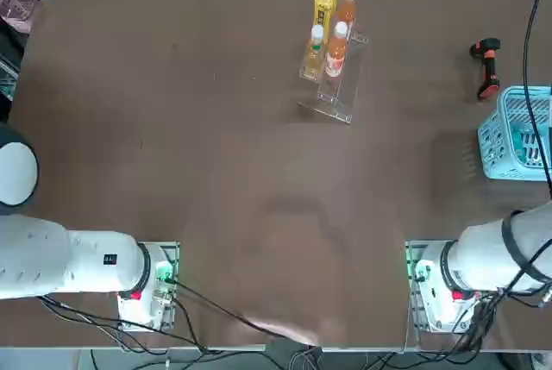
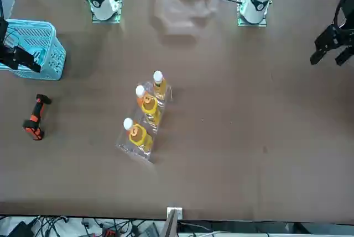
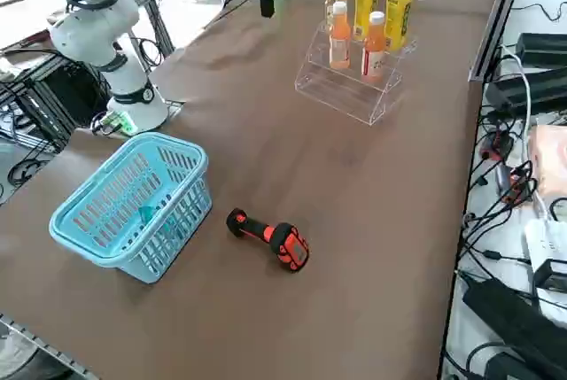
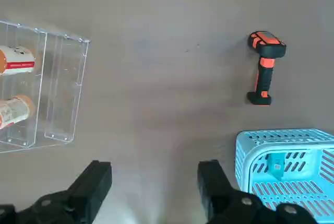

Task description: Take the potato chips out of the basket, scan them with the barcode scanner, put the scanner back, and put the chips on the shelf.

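The light blue basket (image 3: pixel 182 160) stands near the table's right edge, and the teal potato chips (image 4: pixel 275 162) lie flat inside it, seen through the slats. Beside it, the black and orange barcode scanner (image 3: pixel 270 236) lies on its side on the table. The clear stepped shelf (image 1: pixel 343 98) stands at the far middle of the table. My right gripper (image 4: pixel 154 182) hangs high above the table next to the basket (image 4: pixel 250 151), open, with nothing between its fingers (image 4: pixel 214 179). In the front view it shows dark over the basket's outer side (image 2: pixel 19 59).
Several orange and yellow bottles (image 3: pixel 365 10) stand on the shelf's upper tiers; its lowest tier (image 3: pixel 341 95) holds nothing. Brown tabletop (image 1: pixel 259 180) stretches between shelf, basket and the arm bases. Cables and power strips (image 3: pixel 523 247) run along the table's far side.
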